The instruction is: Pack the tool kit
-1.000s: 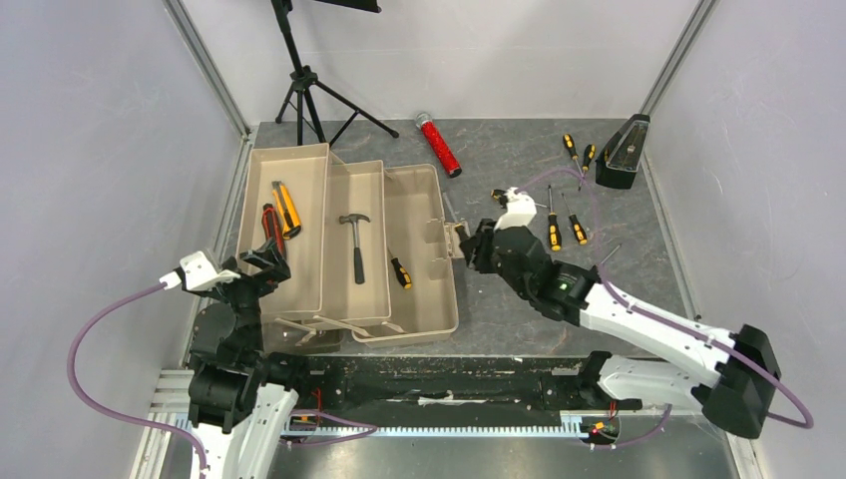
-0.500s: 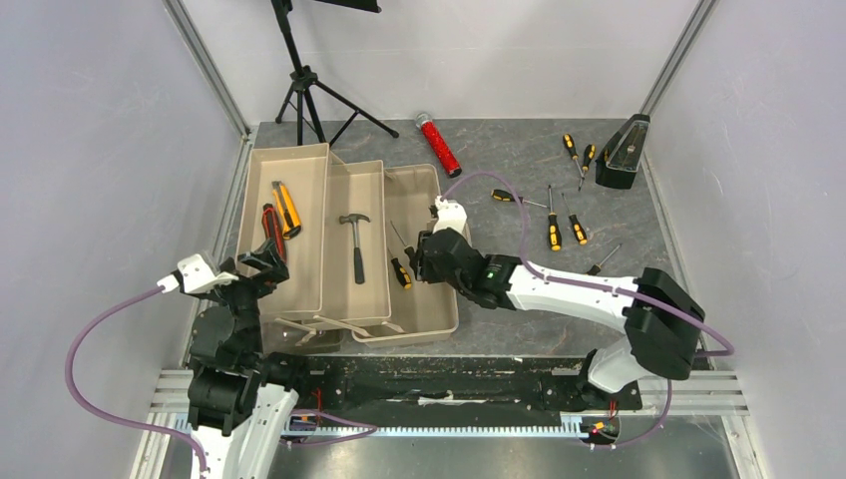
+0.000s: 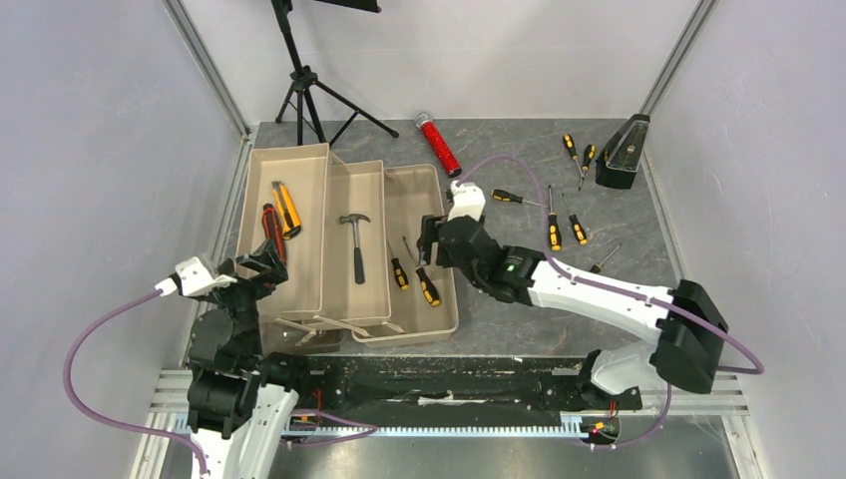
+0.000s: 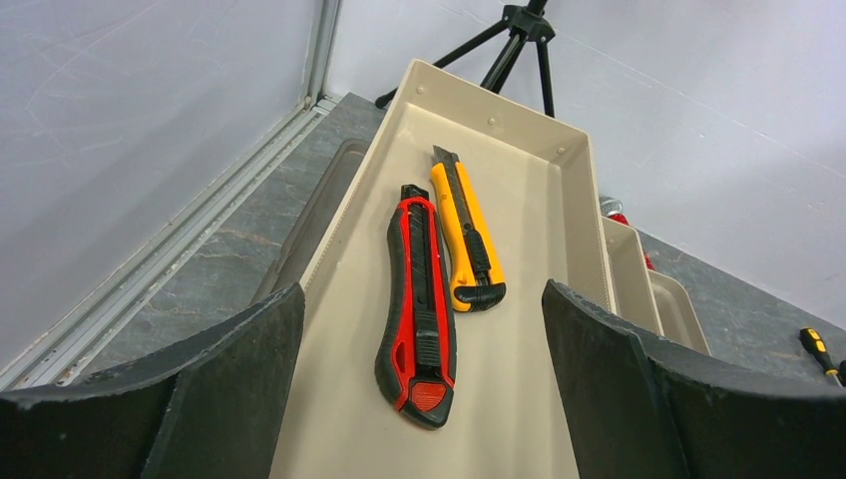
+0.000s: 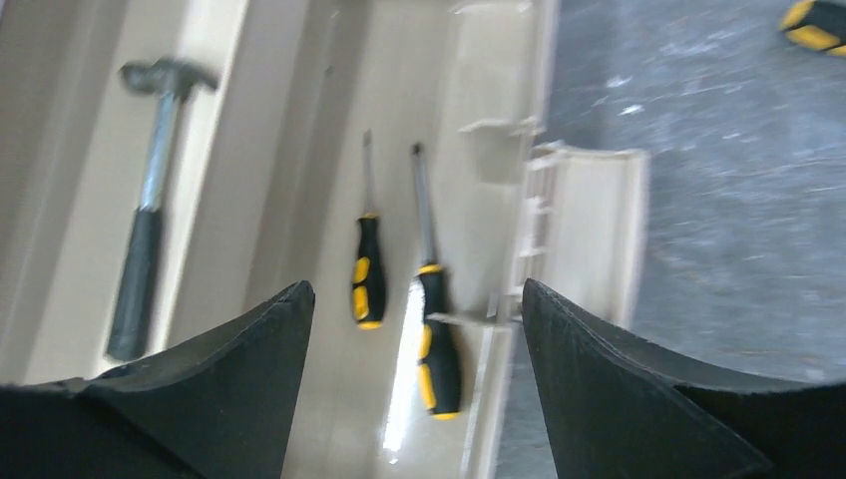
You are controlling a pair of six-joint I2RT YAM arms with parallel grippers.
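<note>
The tan tool kit (image 3: 414,200) lies open with three trays side by side. An orange knife (image 3: 286,208) and a red knife (image 3: 270,230) lie in the left tray, and the hammer (image 3: 356,244) in the middle one. Two black-and-yellow screwdrivers (image 3: 399,271) (image 3: 426,282) lie in the right tray. My right gripper (image 3: 431,239) hovers open just above them, holding nothing; its wrist view shows both screwdrivers (image 5: 367,269) (image 5: 437,329) below the right gripper (image 5: 416,289). My left gripper (image 3: 261,267) stands open at the left tray's near end, with the red knife (image 4: 419,309) and orange knife (image 4: 467,244) ahead of it.
Several loose screwdrivers (image 3: 552,232) lie on the table right of the box, one (image 3: 507,197) near my right wrist. A red glittery cylinder (image 3: 439,145) lies behind the box. A black metronome (image 3: 623,152) stands at the back right, a tripod (image 3: 304,90) at the back left.
My right gripper swung left over the right tray with a screwdriver and opened; that screwdriver now lies beside the one that was there. The left arm has not moved.
</note>
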